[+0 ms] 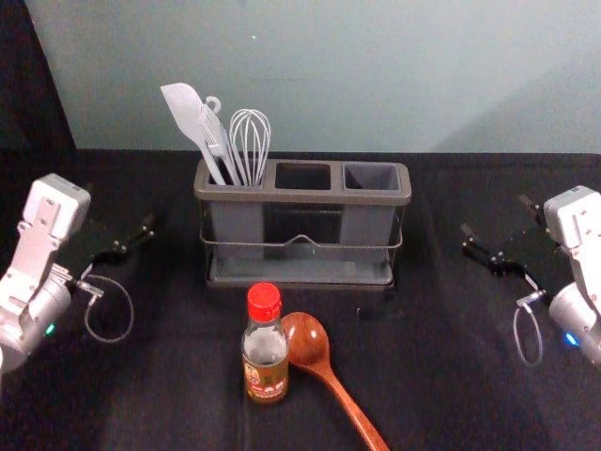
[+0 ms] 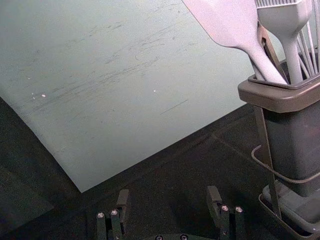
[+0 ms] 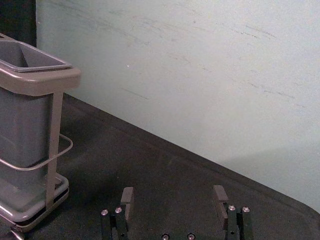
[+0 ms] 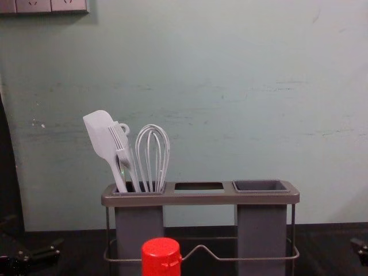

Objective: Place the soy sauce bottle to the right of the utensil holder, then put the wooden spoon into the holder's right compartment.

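The soy sauce bottle (image 1: 266,349) stands upright in front of the utensil holder (image 1: 302,195), its red cap (image 4: 161,257) low in the chest view. Just right of the bottle lies the wooden spoon (image 1: 308,342), bowl toward the holder, handle running toward the front right. White utensils fill the holder's left compartment; its right compartment (image 4: 261,186) is empty. My left gripper (image 1: 120,246) is left of the holder, open and empty, as its wrist view shows at the fingers (image 2: 170,207). On the holder's other side, my right gripper (image 1: 502,235) is open (image 3: 174,207), holding nothing.
Dark cloth (image 1: 169,376) covers the table, and a pale wall (image 1: 357,85) rises behind the holder. A cable loop hangs from each arm near its gripper. Wall sockets (image 4: 43,6) show at the chest view's upper left.
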`<state>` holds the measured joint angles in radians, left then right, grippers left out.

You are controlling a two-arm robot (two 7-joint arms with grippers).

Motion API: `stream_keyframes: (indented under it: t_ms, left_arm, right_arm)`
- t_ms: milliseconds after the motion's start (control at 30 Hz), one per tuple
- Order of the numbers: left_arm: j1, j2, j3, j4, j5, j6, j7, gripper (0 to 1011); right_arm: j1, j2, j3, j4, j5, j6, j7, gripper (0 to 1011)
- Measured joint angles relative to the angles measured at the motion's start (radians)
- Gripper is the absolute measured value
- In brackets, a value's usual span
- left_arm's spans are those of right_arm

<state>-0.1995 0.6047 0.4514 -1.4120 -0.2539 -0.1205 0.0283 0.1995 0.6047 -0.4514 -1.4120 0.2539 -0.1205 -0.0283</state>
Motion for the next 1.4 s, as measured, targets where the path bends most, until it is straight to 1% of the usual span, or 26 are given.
stream_keyframes:
  t_ms: [1400]
  left_arm:
    - [0.0,0.0,0.0,0.0,0.0,0.0,0.0,1000]
  right_arm:
    - [0.0,0.0,0.0,0.0,0.0,0.0,0.0,1004]
